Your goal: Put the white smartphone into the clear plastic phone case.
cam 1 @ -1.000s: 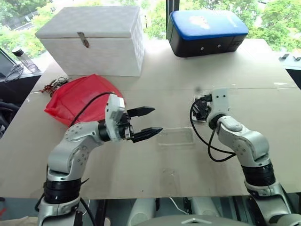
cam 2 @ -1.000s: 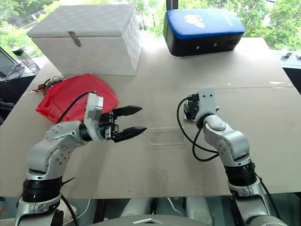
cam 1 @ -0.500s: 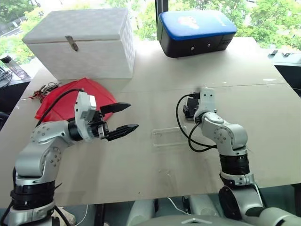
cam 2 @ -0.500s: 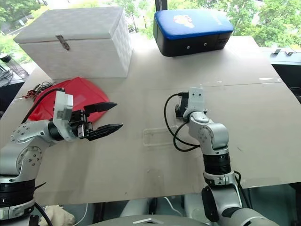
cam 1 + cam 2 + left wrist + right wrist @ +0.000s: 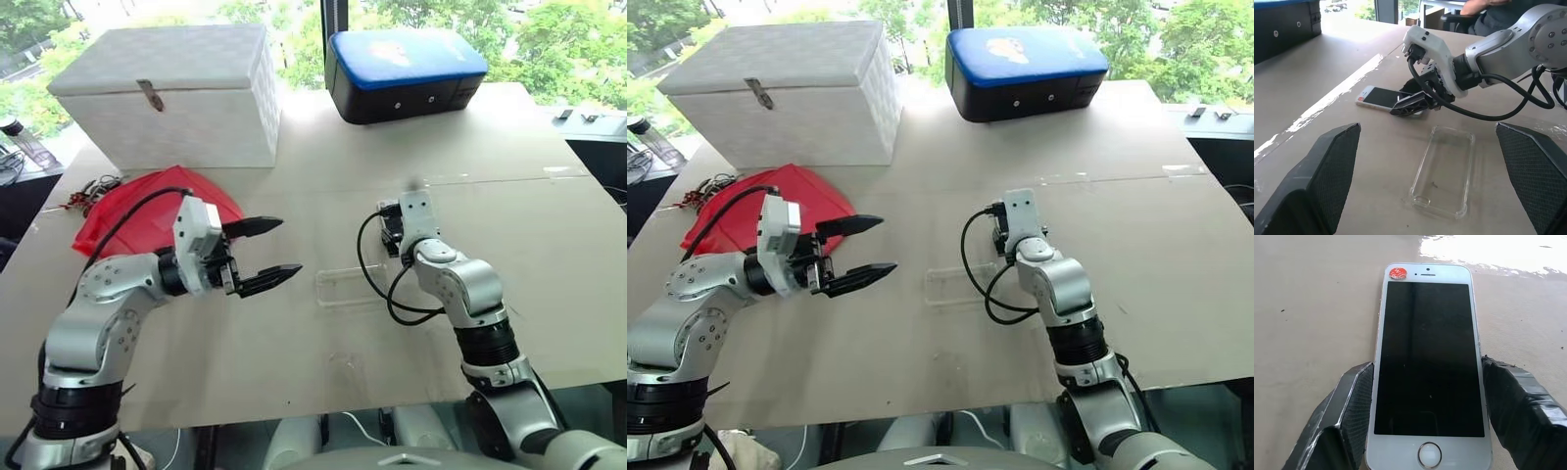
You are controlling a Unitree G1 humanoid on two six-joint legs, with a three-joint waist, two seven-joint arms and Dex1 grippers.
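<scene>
Straddling the white smartphone (image 5: 1428,367) on the table (image 5: 549,255), our right gripper (image 5: 1425,411) has its 2 jaws seemingly touching its long edges; we should close squarely. The clear plastic phone case (image 5: 1442,171) lies nearby. Our left gripper (image 5: 263,253) gapes wide. No legible writing, just a red sticker (image 5: 1397,272).
</scene>
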